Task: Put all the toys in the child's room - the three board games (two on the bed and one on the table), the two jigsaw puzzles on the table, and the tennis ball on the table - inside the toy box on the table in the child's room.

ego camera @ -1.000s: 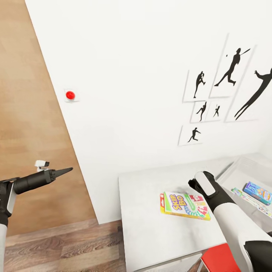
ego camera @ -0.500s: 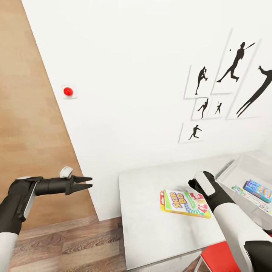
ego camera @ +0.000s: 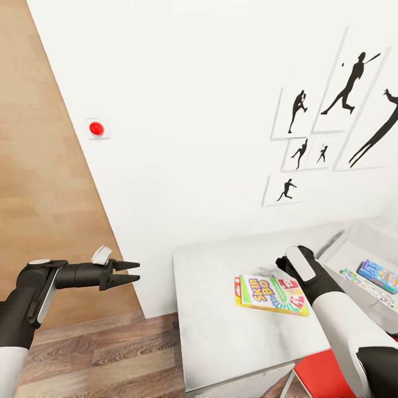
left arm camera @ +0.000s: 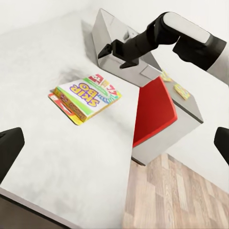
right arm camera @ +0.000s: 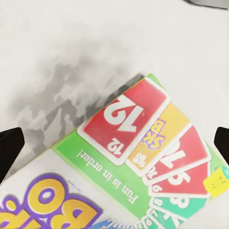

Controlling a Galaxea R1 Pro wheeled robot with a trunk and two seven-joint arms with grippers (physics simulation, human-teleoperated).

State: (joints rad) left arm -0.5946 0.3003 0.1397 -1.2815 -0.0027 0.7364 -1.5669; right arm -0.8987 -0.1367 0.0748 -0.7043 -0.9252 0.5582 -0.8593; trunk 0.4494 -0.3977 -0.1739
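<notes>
Board game (ego camera: 271, 295) flat on table (ego camera: 210, 326), right gripper (left arm camera: 113, 52) spread above, left gripper (ego camera: 128, 272) swung nearer, parted.

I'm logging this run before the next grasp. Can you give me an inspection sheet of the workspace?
Surface: pale grey table, bare around the game.
Job's things: Skip-Bo board game flat on the table; toy box beside it, holding a blue board game and a jigsaw puzzle.
Clutter: nothing seen.
Grippers: left pincer open, over the floor, off the table; right pincer open, above the Skip-Bo game.
Cables: nothing seen.
Surroundings: white wall with baseball silhouettes, red button, red chair, wood floor.
</notes>
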